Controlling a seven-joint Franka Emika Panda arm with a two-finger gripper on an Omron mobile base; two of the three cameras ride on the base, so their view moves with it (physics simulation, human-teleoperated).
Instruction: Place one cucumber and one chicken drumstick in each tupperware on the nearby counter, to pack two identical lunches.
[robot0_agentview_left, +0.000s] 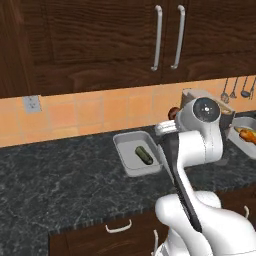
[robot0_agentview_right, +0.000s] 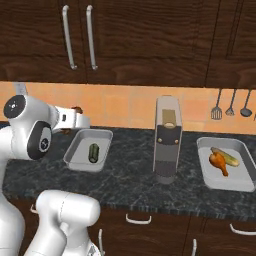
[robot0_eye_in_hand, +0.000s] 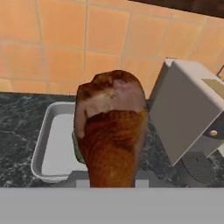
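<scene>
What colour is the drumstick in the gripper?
Glossy reddish-brown drumstick, paler at its thick end; hand view shows it best.

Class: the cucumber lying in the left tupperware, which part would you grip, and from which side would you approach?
Grip the cucumber at mid-length, coming straight down. It lies flat on the tupperware floor, apart from the walls, so fingers can likely straddle its narrow width; the raised rim hinders a sideways approach.

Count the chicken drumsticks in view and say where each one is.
2. One chicken drumstick is gripped in the hand, above the left tupperware; the other drumstick lies in the right tupperware beside a cucumber.
</scene>
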